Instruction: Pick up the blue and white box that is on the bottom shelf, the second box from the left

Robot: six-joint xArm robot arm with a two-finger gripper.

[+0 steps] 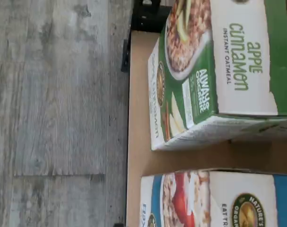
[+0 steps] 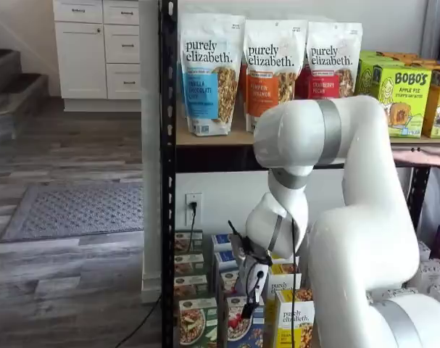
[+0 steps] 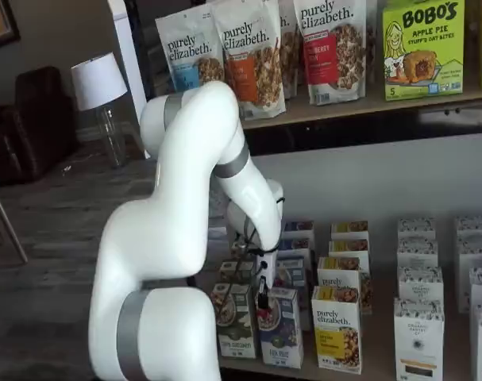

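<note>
Blue box (image 3: 280, 327) stands upright at the front of the bottom shelf (image 3: 368, 367), green box (image 3: 235, 319) just beside it at 9 o'clock, yellow box (image 3: 337, 329) at 3 o'clock. Gripper (image 3: 262, 300) hangs just below the blue box's top edge at 11 o'clock, in the gap w/ the green box; nothing held. Fingers seen side-on, gap can't be made out in pics, but jaws are spread fully. Wrist view: green box and blue box (image 1: 214, 201) lie apart on tan board.
</note>
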